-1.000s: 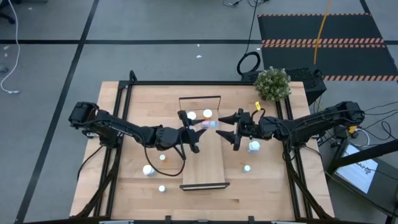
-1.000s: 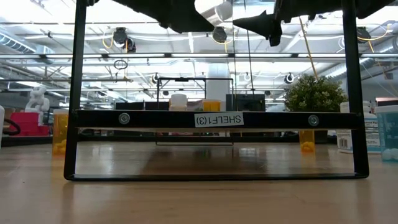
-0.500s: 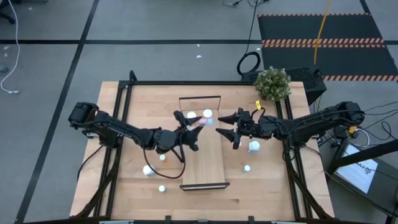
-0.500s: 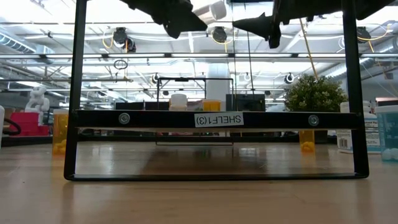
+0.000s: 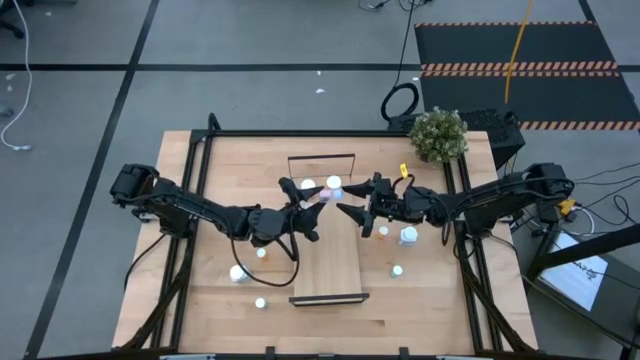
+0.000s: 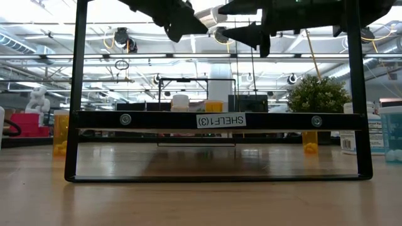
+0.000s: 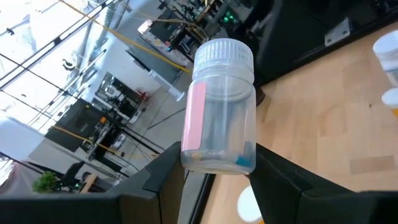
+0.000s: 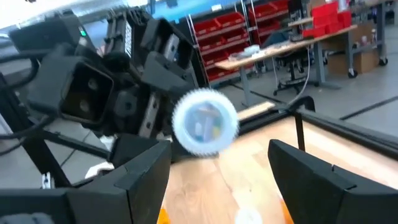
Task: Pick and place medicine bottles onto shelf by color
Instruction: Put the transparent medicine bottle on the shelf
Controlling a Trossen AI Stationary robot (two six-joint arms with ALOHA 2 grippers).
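Note:
My left gripper (image 5: 310, 207) is shut on a clear medicine bottle (image 7: 221, 106) with a white cap and a pink label, high above the shelf's (image 5: 325, 262) far half. The bottle's cap (image 8: 204, 121) faces my right gripper (image 5: 352, 218). That gripper is open and empty, close to the bottle on its right, its fingers (image 8: 134, 171) either side of the cap without touching it. Two white-capped bottles (image 5: 308, 186) (image 5: 333, 183) stand on the shelf's far end. My left gripper pinches the clear bottle's bottom end (image 7: 214, 163) between its two fingers (image 7: 165, 177), one on each side of the body. The fingers come from the table's left. The bottle sticks out beyond the fingertips, cap end away from the gripper, lifted clear of the shelf.
Loose bottles stand on the table: three left of the shelf (image 5: 237, 272) (image 5: 260, 302) (image 5: 262, 254), two to its right (image 5: 408, 235) (image 5: 397, 270), and an orange one (image 5: 404, 170) farther back. A potted plant (image 5: 438, 133) stands at the far right corner. Dark frame posts (image 6: 78, 94) flank the shelf.
My right gripper has moved toward the table's left, closing on the bottle held by my left gripper, and has stayed open. My left gripper has shifted slightly toward the far edge with the bottle, then held still.

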